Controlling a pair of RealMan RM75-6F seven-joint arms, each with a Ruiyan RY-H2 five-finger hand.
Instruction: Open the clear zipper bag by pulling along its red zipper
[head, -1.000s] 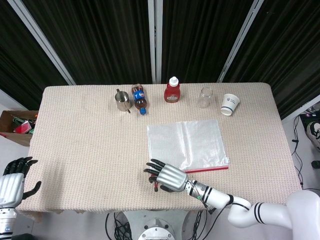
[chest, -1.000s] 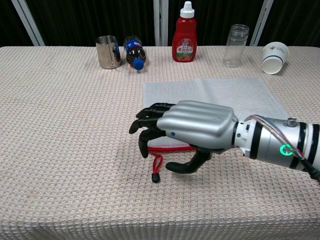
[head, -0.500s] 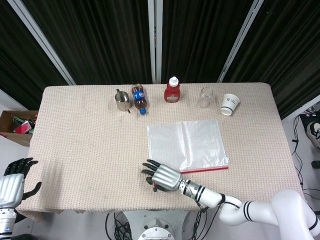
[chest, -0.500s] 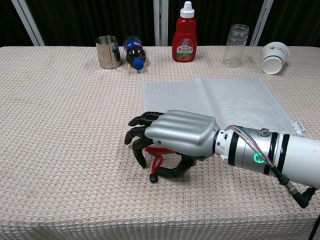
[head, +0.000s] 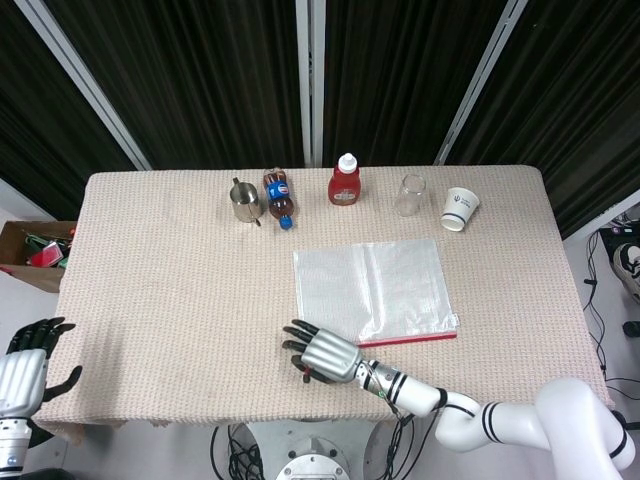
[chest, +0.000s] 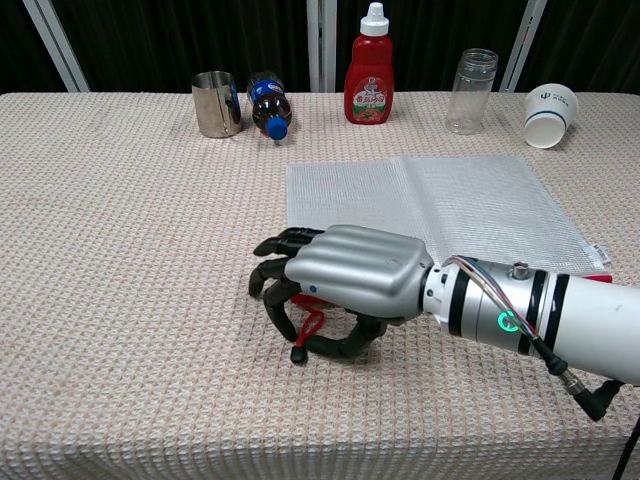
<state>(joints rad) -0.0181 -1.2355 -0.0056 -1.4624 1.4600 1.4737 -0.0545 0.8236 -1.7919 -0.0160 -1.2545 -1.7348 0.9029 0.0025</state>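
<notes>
Clear zipper bag (head: 372, 286) lies flat, red zipper (head: 408, 339) edge.

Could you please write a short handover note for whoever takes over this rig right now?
Right hand: low over the table at the near-left corner of the clear zipper bag, fingers curled around the red pull cord; a firm grip cannot be confirmed.
Left hand: off the table's left edge, fingers apart, holding nothing.
The bag lies flat mid-table with its red zipper along the near edge.
Done: the right hand has reached the pull.
Left: secure the pull and draw it along the zipper; how far the bag is open cannot be told.
</notes>
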